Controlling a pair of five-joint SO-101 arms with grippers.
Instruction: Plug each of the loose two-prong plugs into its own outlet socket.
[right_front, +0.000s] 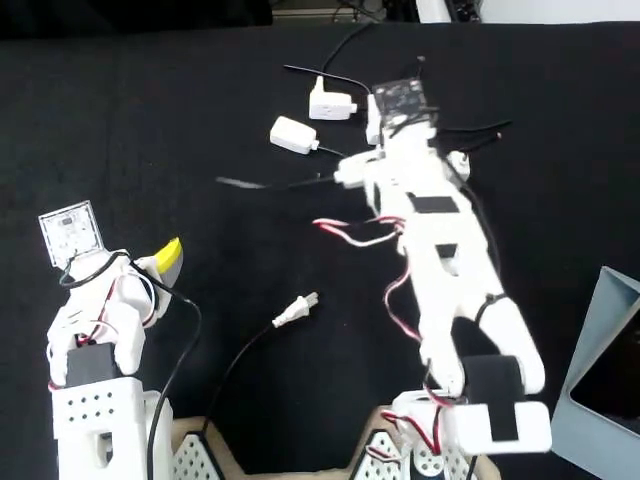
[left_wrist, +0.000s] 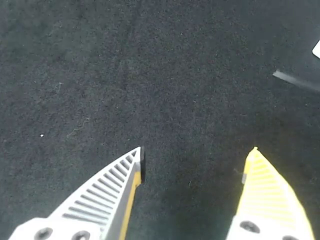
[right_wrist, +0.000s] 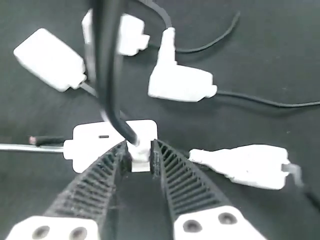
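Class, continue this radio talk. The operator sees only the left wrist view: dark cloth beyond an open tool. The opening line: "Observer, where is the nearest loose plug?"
Observer: A loose plug lies on the cloth, to the right of the left tool.
Operator: And the other arm?
Observer: The right tool is shut on a second plug.
Operator: Is that one near a socket?
Observer: Yes, it sits right against a white socket.
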